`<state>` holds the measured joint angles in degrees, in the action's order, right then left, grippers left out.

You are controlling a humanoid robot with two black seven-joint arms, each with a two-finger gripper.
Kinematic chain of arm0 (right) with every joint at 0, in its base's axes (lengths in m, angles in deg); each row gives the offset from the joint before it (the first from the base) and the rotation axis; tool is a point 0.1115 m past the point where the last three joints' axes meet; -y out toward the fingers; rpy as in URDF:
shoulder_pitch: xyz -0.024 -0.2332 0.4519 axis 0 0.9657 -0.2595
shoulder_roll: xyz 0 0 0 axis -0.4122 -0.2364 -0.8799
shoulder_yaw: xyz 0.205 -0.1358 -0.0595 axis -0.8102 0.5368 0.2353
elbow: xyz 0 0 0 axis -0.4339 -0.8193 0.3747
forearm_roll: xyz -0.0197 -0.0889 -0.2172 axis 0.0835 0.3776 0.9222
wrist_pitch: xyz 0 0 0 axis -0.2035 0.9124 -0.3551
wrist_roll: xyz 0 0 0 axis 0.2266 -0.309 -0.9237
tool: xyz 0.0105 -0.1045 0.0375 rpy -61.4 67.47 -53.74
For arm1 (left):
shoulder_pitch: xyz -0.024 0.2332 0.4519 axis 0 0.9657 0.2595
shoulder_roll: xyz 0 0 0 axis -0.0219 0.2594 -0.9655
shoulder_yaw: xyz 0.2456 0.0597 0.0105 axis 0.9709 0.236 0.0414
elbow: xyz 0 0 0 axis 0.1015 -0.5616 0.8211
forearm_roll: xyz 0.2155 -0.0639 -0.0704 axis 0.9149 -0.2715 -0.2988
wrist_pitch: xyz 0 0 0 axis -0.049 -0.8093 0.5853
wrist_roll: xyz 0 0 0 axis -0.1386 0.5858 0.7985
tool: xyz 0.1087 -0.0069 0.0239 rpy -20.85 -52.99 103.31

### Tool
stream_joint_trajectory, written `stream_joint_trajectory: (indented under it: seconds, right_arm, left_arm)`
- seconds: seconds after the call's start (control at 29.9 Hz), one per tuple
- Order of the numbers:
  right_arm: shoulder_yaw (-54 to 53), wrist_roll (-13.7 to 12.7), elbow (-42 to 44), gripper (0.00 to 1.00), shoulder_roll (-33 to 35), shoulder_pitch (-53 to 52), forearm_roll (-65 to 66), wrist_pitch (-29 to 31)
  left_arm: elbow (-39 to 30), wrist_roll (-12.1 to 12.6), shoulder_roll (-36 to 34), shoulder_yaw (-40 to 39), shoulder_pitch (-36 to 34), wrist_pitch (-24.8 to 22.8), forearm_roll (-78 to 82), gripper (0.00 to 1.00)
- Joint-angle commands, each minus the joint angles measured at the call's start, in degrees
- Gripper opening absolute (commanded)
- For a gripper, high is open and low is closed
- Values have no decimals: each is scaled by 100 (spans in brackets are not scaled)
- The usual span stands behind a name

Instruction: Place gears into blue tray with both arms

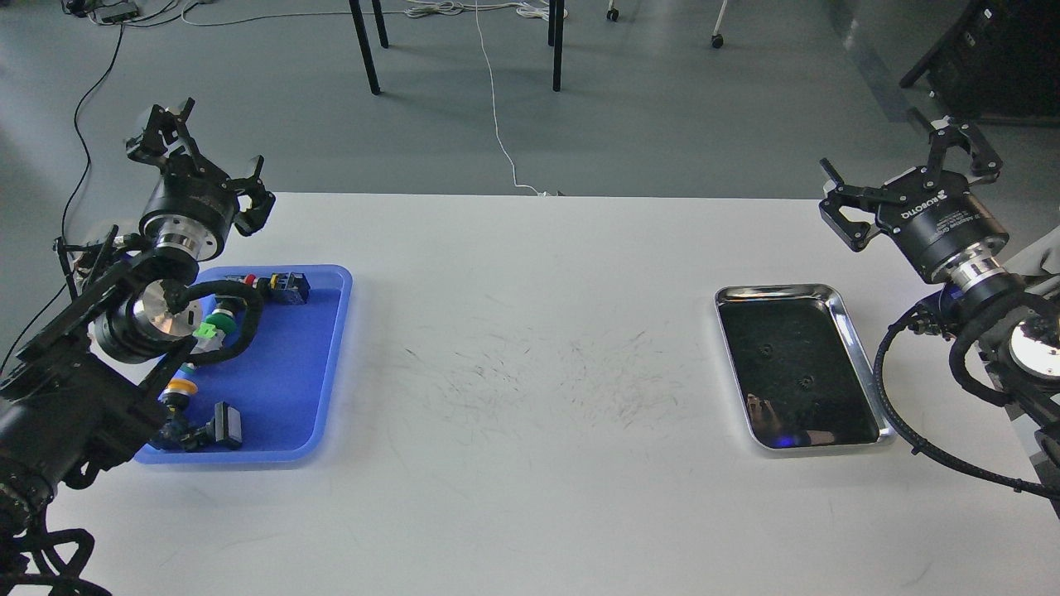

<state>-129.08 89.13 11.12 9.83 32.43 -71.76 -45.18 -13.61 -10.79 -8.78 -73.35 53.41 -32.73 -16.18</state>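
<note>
Two tiny black gears lie inside the shiny steel tray (853,331) on the right, one (766,348) near its middle and the other (804,382) a little nearer me. The blue tray (319,364) sits at the left of the white table and holds several coloured push-button switches (222,324). My left gripper (207,161) hangs open above the tray's far left corner, with nothing between its fingers. Over the table's far right edge, beyond the steel tray, my right gripper (907,178) is also open and empty.
The left arm's wrist and black cable (240,331) cover part of the blue tray. Scuffed white table (530,372) lies between the two trays. Beyond the table are the grey floor, chair legs (364,50) and a white cable (497,124).
</note>
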Motion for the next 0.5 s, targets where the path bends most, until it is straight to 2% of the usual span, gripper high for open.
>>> stream_joint_trajectory:
  seconds: [0.0, 0.47]
  right_arm:
    - [5, -13, -9, 99, -40, 1, 14, -79]
    - [-21, 49, 17, 99, -40, -17, 32, 9]
  left_arm:
    - [2, 1, 0, 0, -9, -13, 0, 99]
    - [47, 36, -26, -88, -44, -100, -17, 99]
